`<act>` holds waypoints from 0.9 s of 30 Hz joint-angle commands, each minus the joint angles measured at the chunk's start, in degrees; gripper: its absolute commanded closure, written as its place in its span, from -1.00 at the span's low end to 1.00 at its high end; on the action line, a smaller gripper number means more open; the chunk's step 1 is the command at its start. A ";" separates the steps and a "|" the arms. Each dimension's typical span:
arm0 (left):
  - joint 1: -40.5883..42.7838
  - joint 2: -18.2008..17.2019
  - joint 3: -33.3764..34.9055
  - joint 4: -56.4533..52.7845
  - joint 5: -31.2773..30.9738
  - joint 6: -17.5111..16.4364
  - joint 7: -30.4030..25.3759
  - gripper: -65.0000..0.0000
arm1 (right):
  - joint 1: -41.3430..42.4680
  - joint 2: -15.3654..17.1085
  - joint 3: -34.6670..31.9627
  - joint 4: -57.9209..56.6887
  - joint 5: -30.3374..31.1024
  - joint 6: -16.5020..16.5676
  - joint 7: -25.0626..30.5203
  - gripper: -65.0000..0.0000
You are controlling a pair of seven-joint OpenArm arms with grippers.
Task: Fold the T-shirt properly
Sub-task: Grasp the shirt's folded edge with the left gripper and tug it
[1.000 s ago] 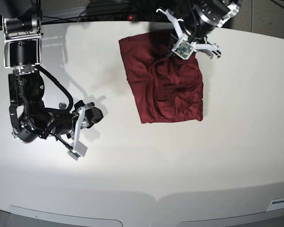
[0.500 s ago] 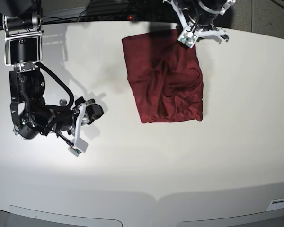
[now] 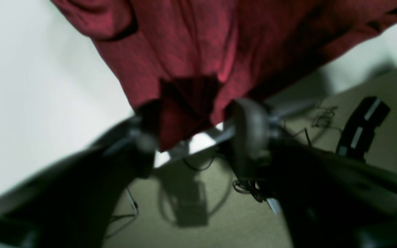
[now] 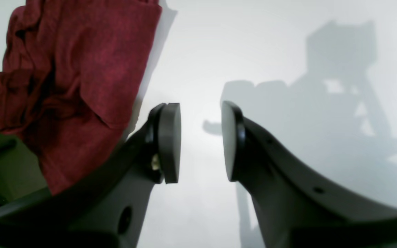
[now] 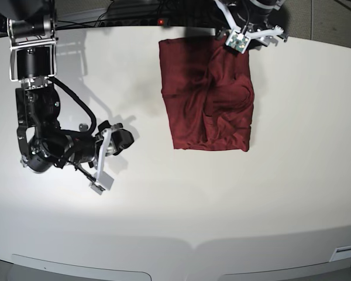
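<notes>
Tabletop (image 5: 234, 199): white, broad, curved at the near edge.

T-shirt (image 5: 207, 96): maroon, folded to a rough rectangle, wrinkled; lies flat at about 1 o'clock from the tabletop's middle, its far edge at the tabletop's rim.

Right arm (image 5: 38, 117): black, at 9 o'clock, well apart from the T-shirt. Right gripper (image 4: 200, 144): jaws parted, nothing between them, over bare tabletop.

Left gripper (image 3: 195, 144): at 12 o'clock, over the T-shirt's far edge. Jaws stand apart in the blurred wrist view, a cloth corner hanging between them; whether either one touches it cannot be told.
</notes>
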 commanded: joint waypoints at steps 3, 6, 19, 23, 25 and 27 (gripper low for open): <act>0.20 -0.02 0.00 5.97 1.03 0.17 -2.03 -0.22 | 1.40 0.35 0.33 0.90 0.90 0.28 1.46 0.38; -0.07 -0.02 0.00 9.27 0.79 0.15 -8.74 -0.22 | 1.40 0.35 0.33 0.90 0.92 0.28 1.62 0.38; -13.92 -0.02 0.02 -1.25 -5.88 -3.13 -4.07 -0.22 | 1.40 0.42 0.35 0.90 0.87 0.28 0.09 0.38; -14.36 -0.04 0.00 -2.19 -5.86 -3.13 -2.16 -0.16 | 1.40 0.39 0.35 0.90 0.90 0.28 0.09 0.38; -14.34 -0.04 0.00 -2.19 -5.84 -3.13 -1.01 0.00 | 1.40 0.39 0.35 0.90 0.90 0.28 0.11 0.38; -14.34 -0.07 0.00 -2.19 -5.64 -3.13 -0.57 0.18 | 1.40 0.39 0.35 0.90 0.90 0.28 0.09 0.38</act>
